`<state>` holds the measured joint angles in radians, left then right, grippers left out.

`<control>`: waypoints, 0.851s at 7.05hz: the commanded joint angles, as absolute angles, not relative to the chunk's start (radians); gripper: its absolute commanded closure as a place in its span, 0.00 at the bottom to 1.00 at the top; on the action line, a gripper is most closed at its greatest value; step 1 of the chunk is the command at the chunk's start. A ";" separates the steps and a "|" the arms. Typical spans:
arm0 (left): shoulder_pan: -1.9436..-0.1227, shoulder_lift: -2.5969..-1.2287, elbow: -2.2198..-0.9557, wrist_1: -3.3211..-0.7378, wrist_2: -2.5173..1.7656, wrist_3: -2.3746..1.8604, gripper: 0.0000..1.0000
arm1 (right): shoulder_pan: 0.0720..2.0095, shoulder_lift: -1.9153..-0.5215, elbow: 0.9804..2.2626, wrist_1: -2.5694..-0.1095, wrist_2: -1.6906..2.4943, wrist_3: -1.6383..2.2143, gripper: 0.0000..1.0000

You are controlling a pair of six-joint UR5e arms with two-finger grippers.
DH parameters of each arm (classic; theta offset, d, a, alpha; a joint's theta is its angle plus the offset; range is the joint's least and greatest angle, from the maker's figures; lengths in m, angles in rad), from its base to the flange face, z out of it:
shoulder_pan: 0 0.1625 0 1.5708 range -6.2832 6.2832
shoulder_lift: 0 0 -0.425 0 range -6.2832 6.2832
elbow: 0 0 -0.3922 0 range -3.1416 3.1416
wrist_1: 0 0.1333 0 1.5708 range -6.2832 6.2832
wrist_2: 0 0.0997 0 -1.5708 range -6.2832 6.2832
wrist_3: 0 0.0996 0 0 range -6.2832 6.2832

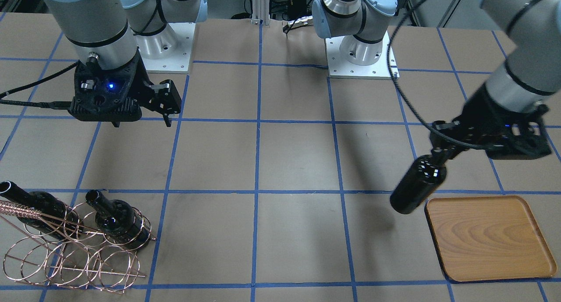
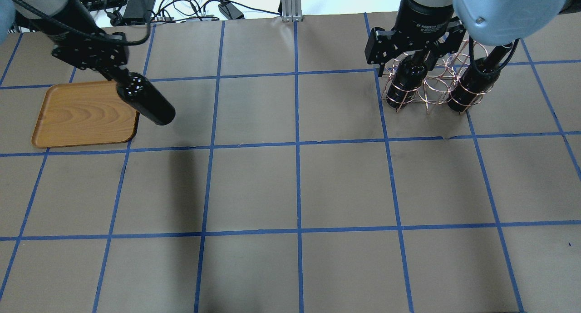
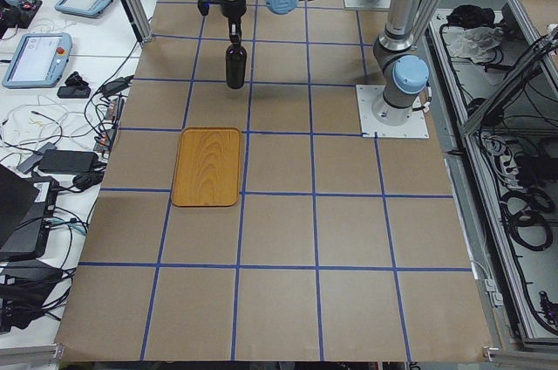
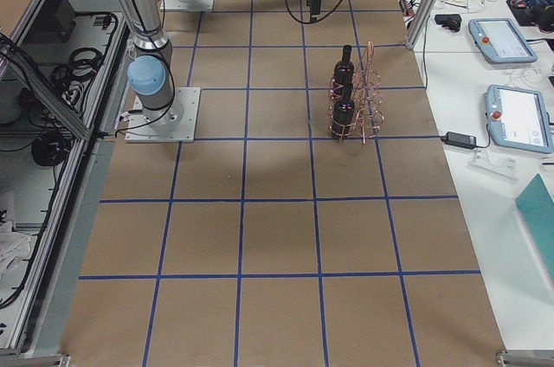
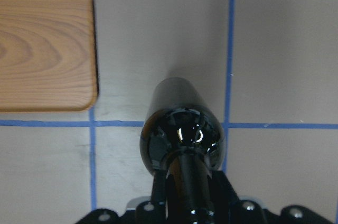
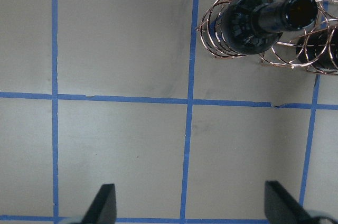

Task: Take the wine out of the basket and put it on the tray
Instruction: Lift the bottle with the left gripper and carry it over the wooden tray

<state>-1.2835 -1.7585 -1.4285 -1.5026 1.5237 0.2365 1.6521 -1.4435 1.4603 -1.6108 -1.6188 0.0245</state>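
My left gripper (image 1: pixel 440 155) is shut on the neck of a near-black wine bottle (image 1: pixel 418 186). It holds the bottle base down in the air, just beside the wooden tray (image 1: pixel 486 236), over bare table. In the left wrist view the bottle (image 5: pixel 182 134) hangs to the right of the tray (image 5: pixel 45 44). The copper wire basket (image 1: pixel 74 249) holds two more bottles (image 1: pixel 118 218) (image 1: pixel 35 205). My right gripper (image 1: pixel 166 113) is open and empty, raised above the table near the basket (image 6: pixel 274 18); its fingers (image 6: pixel 105 203) stand wide apart.
The table is brown paper with a blue tape grid (image 2: pixel 297 145). The two arm bases (image 1: pixel 359 52) (image 1: pixel 164 47) stand at the robot's side. Cables and tablets lie on white side tables.
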 commanded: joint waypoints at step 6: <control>-1.051 -2.026 -1.238 -1.445 1.562 0.489 1.00 | 1.652 -1.442 1.460 -1.609 -1.624 0.025 0.00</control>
